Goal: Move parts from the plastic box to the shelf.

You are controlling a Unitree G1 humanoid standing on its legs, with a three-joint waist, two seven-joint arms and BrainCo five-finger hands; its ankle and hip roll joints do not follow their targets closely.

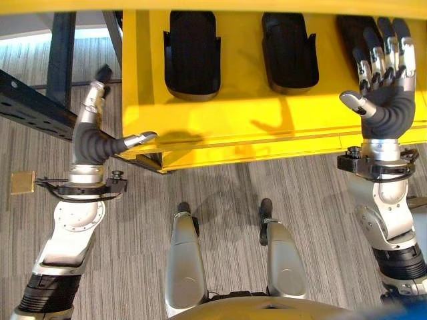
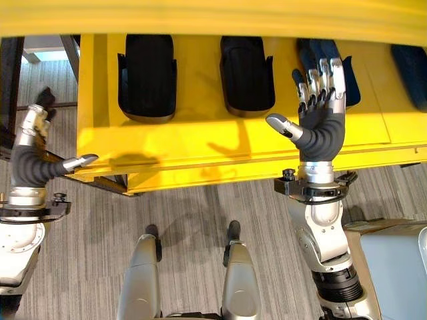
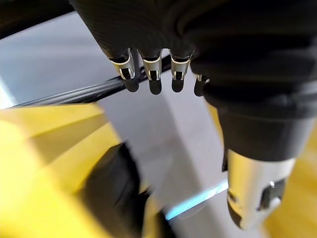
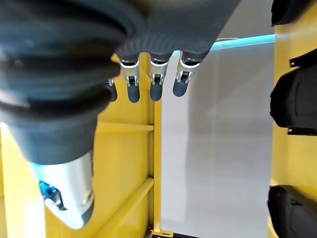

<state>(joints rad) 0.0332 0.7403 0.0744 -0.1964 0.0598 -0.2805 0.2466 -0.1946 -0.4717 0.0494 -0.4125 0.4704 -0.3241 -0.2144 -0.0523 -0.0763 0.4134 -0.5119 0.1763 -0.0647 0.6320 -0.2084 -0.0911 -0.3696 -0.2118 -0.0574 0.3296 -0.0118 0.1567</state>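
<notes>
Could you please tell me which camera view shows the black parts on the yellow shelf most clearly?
The left eye view: two black parts lie whole and side by side on the yellow shelf. The right eye view shows them similarly. The wrist views catch them only blurred or cut off at the edge.

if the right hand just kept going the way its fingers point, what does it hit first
Probably the dark part lying on the yellow shelf just beyond its fingertips. The right hand is open with straight fingers above the shelf; depth is unclear, so it might pass over the part.
</notes>
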